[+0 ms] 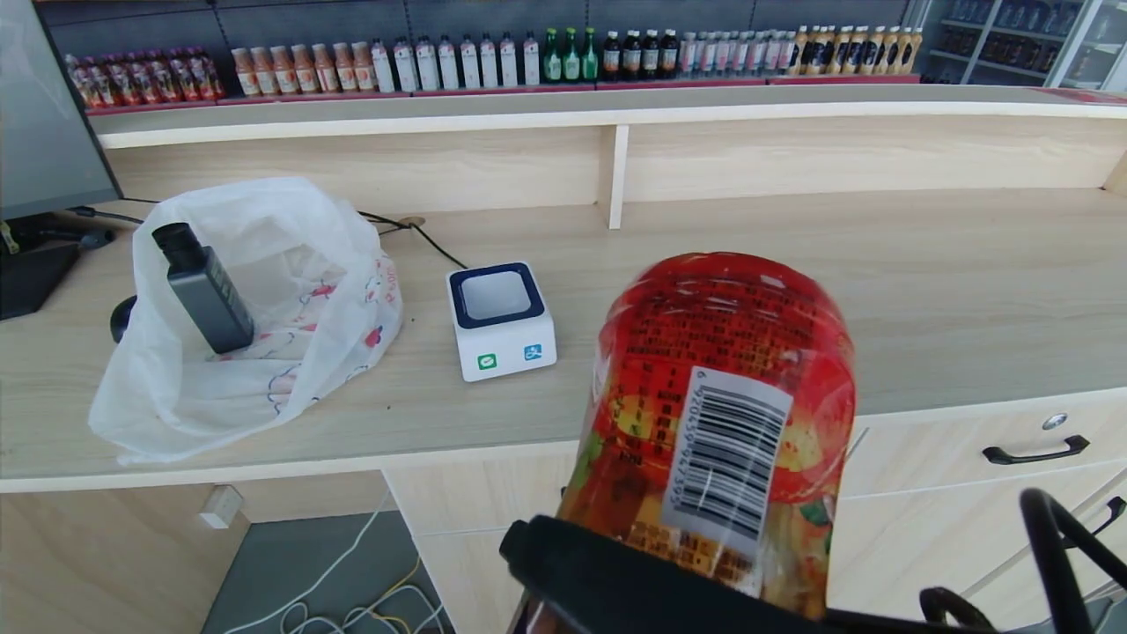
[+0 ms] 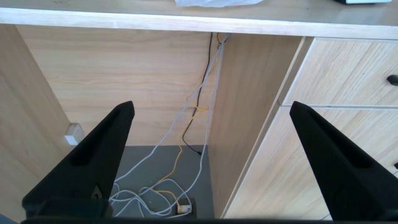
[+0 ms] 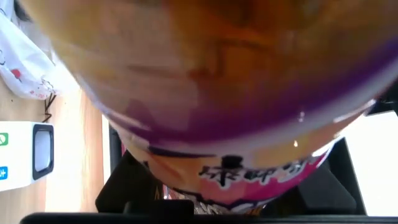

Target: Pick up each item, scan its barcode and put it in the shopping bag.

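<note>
Wooden counter [image 1: 792, 291] had the shopping bag [image 1: 308, 264] at left, white scanner box [image 1: 500, 321] just beside it. Right gripper [image 1: 669, 572] was clamped on the red bottle [image 1: 722, 352], held in the air right of the scanner box; left gripper [image 2: 210, 106] hung below counter level, jaws wide apart. Risk: barcode [image 1: 731, 449] faced away from the scanner box, so a pass without turning would likely fail to read

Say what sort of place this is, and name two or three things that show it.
Probably a shop checkout. Rows of drink bottles stand behind the wooden counter, a white scanner box sits on it beside a shopping bag, and the red bottle bears a barcode.
</note>
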{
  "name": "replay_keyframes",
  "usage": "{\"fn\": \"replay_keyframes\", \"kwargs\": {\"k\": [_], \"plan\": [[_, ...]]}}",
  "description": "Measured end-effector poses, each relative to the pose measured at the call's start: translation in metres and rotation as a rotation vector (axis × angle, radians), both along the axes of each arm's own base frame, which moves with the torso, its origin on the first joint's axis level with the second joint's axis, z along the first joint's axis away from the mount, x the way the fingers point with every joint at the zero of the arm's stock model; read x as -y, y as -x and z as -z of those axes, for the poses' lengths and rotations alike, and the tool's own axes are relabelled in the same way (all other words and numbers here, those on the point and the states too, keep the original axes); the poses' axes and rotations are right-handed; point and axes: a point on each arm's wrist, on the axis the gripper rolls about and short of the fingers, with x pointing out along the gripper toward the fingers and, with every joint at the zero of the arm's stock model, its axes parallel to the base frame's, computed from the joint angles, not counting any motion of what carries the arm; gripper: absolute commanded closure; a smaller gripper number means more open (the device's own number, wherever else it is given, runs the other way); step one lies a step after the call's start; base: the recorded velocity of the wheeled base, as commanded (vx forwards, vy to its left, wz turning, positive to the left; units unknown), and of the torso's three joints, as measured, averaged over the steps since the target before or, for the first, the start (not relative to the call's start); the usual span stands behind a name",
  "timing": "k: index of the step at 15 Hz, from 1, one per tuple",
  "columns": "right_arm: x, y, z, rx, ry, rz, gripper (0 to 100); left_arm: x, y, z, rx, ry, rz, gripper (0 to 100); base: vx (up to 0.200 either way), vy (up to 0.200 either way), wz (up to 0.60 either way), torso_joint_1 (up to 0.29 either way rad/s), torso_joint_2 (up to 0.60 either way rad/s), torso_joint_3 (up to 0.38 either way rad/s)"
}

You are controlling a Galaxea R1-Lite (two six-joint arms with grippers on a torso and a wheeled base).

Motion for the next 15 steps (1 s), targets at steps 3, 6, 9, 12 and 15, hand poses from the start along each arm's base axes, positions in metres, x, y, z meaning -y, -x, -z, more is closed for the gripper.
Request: {"fn": "replay_keyframes", "kwargs": {"k": [3, 6, 9, 12, 15], "plan": [[0.000, 0.000, 0.000, -0.076, -0.030, -0.024, 100, 0.000, 0.000, 0.000, 0.000, 0.000, 0.000, 0, 0.000, 0.000, 0.00, 0.000, 0.00, 0.000], [0.004, -0.004, 0.004, -0.335, -0.133, 0.010, 100, 0.000, 0.000, 0.000, 0.000, 0.000, 0.000, 0, 0.000, 0.000, 0.00, 0.000, 0.00, 0.000], [0.008, -0.005, 0.008, -0.414, -0.165, 0.049, 100, 0.000, 0.000, 0.000, 0.000, 0.000, 0.000, 0, 0.000, 0.000, 0.00, 0.000, 0.00, 0.000], [0.010, -0.006, 0.008, -0.535, -0.250, 0.083, 100, 0.000, 0.000, 0.000, 0.000, 0.000, 0.000, 0, 0.000, 0.000, 0.00, 0.000, 0.00, 0.000], [0.011, -0.007, 0.008, -0.649, -0.342, 0.092, 100, 0.000, 0.000, 0.000, 0.000, 0.000, 0.000, 0, 0.000, 0.000, 0.00, 0.000, 0.00, 0.000]]}}
